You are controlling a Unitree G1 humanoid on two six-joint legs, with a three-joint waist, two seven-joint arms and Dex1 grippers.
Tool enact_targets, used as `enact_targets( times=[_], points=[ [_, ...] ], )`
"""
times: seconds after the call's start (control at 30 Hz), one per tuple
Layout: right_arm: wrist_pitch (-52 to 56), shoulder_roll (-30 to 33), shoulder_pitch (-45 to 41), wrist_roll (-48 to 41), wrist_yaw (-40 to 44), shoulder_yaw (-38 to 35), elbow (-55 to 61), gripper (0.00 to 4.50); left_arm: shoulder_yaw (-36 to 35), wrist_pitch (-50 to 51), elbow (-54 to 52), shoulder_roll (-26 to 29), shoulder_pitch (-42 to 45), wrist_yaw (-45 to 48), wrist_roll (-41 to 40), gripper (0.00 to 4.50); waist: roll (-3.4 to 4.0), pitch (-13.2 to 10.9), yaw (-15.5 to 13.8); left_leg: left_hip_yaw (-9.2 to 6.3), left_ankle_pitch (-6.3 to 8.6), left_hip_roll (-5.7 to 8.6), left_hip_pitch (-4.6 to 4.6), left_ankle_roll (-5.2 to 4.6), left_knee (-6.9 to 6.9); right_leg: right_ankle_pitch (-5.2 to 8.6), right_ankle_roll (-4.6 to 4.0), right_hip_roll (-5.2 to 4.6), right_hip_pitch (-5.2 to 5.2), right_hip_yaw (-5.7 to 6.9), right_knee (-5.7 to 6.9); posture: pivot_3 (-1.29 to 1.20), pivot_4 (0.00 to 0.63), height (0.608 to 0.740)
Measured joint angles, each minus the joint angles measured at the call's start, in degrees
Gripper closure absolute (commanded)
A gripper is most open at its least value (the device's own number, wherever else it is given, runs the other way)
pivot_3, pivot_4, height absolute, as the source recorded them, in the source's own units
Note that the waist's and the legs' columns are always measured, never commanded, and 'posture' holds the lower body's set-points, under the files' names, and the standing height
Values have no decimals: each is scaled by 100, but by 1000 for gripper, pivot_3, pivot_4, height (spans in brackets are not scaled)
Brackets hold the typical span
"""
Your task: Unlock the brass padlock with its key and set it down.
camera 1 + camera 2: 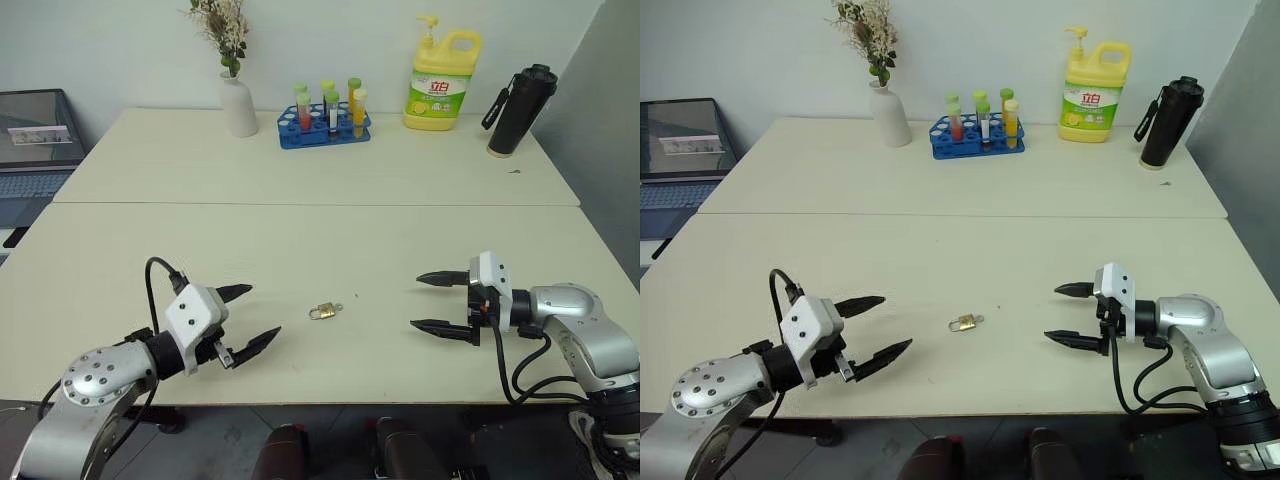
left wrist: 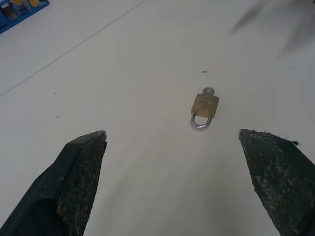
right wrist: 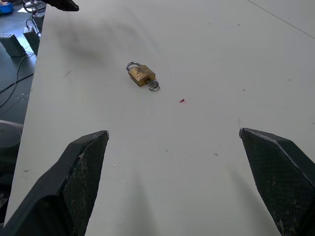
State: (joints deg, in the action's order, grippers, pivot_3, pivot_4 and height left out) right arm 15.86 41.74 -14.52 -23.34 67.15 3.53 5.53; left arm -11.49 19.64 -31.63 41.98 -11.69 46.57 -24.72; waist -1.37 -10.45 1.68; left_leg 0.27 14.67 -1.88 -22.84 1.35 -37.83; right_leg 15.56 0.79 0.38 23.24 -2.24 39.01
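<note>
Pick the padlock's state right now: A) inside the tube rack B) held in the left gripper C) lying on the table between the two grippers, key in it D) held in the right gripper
C: the brass padlock lies on the table between the open left gripper and right gripper, touched by neither, the key sticking out of its base.

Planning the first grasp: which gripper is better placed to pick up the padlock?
Left, narrowly. The padlock lies on the table between both open grippers, nearer the left gripper than the right gripper. Its shackle faces left and the key end faces right, so left takes the body.
</note>
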Motion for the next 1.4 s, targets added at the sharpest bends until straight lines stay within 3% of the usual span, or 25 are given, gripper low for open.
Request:
enact_targets(
  times=[0.2,0.47,0.77,1.4],
  points=[
    [251,-4,11,-80,-87,-6,273,38,20,121,8,-9,174,133,-237,0,0,0,-1,-2,0,1,0,0,-1,0,0,1,-1,0,1,0,150,740],
    [1029,46,82,-480,-273,-22,1043,38,1078,126,421,-44,733,146,326,0,0,0,-3,-5,0,5,-1,0,-2,0,1,3,-1,2,1,0,150,740],
    [1433,36,250,-511,-610,8,1685,38,2231,-114,1733,-534,1854,160,1222,0,-1,1,-9,-5,0,9,-5,0,-5,-2,4,20,-1,1,1,0,150,740],
    [1750,36,331,-699,-871,5,2031,38,2725,-257,3047,-915,3035,872,1557,0,-1,1,-11,-9,0,14,-6,0,-9,-3,7,24,-2,3,3,0,150,740]
  ],
)
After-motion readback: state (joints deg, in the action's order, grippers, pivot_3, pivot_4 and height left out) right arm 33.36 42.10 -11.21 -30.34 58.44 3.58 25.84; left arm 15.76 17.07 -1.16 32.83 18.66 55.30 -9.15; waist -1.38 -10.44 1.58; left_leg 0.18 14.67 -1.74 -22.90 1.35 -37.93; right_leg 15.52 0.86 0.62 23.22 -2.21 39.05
